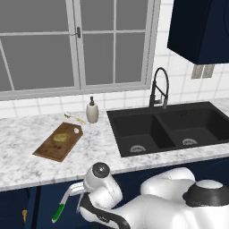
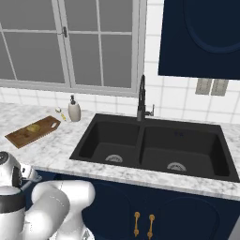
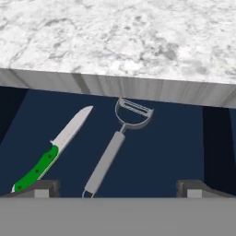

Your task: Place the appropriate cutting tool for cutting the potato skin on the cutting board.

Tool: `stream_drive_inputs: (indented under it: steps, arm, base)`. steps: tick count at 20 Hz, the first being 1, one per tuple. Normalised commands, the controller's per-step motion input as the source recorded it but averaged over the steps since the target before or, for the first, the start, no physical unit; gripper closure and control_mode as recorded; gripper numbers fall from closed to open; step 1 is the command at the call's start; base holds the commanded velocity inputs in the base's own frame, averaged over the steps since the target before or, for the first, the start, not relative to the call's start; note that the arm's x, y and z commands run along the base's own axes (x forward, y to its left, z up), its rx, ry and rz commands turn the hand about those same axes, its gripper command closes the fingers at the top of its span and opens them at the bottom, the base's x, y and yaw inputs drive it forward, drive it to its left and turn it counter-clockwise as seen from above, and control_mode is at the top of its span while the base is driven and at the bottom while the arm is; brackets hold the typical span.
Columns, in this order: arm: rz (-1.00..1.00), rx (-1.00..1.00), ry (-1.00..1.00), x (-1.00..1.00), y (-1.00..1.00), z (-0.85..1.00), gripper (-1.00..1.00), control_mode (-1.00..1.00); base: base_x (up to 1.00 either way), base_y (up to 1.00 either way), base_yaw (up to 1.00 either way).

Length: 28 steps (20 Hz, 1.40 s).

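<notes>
The pincer (image 3: 118, 186) hangs released, its two dark fingertips (image 3: 44, 185) spread wide over a dark blue drawer floor below the counter (image 3: 115, 41) edge. Between the tips lies the grey peeler (image 3: 113, 150) — handle near, forked head toward the marble lip. Just to its left sits the green-handled knife (image 3: 53, 150), blade pointing the same way, apart from the peeler. Farther off, on the counter, the cutting board (image 1: 58, 142) carries the potato (image 1: 61, 137) — left of the black sink (image 1: 172, 127), with a soap dispenser (image 1: 92, 110) behind.
</notes>
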Motion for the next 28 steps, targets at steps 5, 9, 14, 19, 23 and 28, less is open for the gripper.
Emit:
stream_drive_inputs:
  steps: [5,9,14,19,23,28]
  arm:
    - [0.0,0.01,0.05,0.0,0.15,-0.05,-1.0,-1.0]
    - [0.0,0.01,0.14,0.0,0.45,-0.64,-1.0,-1.0]
    - [0.0,0.0,0.02,0.0,0.09,-0.09,-1.0,-1.0]
    - [0.0,0.0,0.0,0.0,0.0,-0.21,-1.0,-1.0]
    - [0.0,0.0,0.02,0.0,0.01,-0.15,-1.0,-1.0]
    - [0.0,0.0,0.0,0.0,0.01,-0.09,-1.0,-1.0]
  base:
    - [0.0,0.0,0.0]
    - [0.0,0.0,0.0]
    - [0.0,0.0,0.0]
    - [0.0,0.0,0.0]
    - [0.0,0.0,0.0]
    - [0.0,0.0,0.0]
